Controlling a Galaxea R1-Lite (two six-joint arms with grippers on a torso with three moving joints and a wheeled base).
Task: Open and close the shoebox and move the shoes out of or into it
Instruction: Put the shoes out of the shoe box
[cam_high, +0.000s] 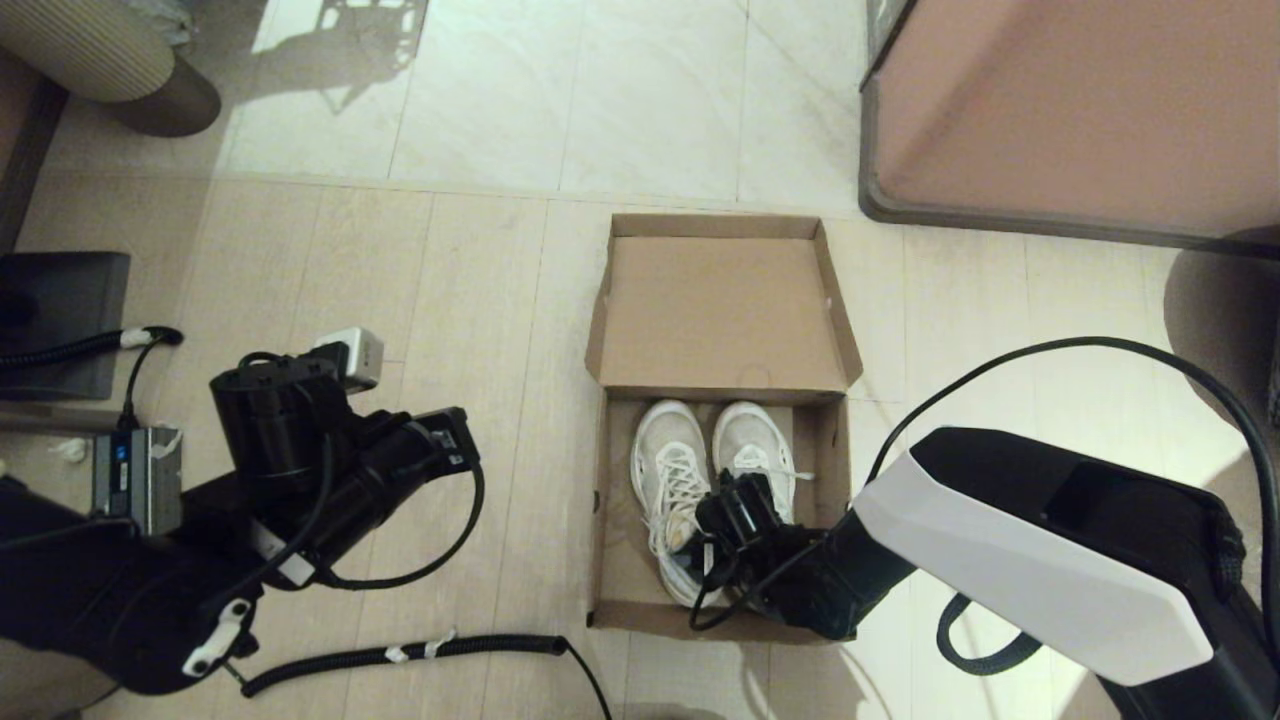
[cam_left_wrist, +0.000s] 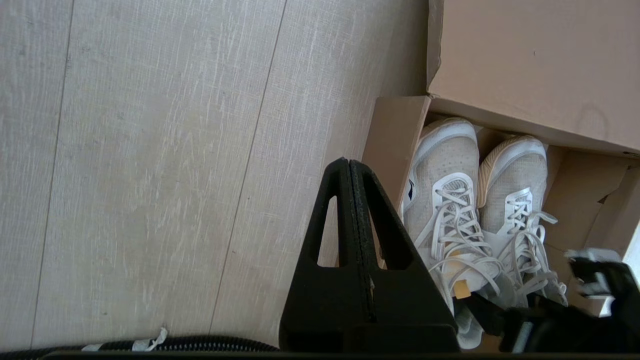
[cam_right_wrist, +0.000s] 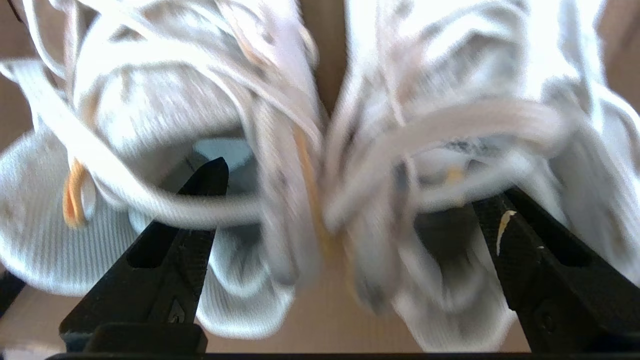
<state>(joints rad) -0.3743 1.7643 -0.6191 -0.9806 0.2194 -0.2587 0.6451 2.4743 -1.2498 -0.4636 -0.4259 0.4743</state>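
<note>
The left pincer (cam_left_wrist: 350, 167) hangs over bare floor (cam_high: 450, 300) at about 9 o'clock from the box (cam_high: 722, 300), well apart from it in the head view. Its two black fingers are pressed flat together with nothing between them. A coiled black cable (cam_high: 400, 655) lies on the floor at 6 o'clock from that arm.

The box sits on the floor near the middle of the head view, lid thrown back flat toward 12 o'clock and its brown inside facing up. The shoes (cam_high: 710, 460) lie side by side in the tray, toes toward the lid hinge at 12 o'clock, heels toward 6 o'clock, laces loose across the tongues. In the left wrist view the pair fills the tray beside the cardboard wall, with the lid's inner face beyond the toes.

The right pincer (cam_right_wrist: 350, 210) is down inside the box over the heel end of the shoes, reaching in from about 4 o'clock. Its fingers (cam_right_wrist: 200, 185) stand spread wide: one tip sits in the mouth of one shoe, the other at the mouth of the second shoe, with both inner collars and loose laces in the gap. They have not closed on anything yet.

A pink-topped piece of furniture (cam_high: 1080, 110) stands at 2 o'clock from the box.
</note>
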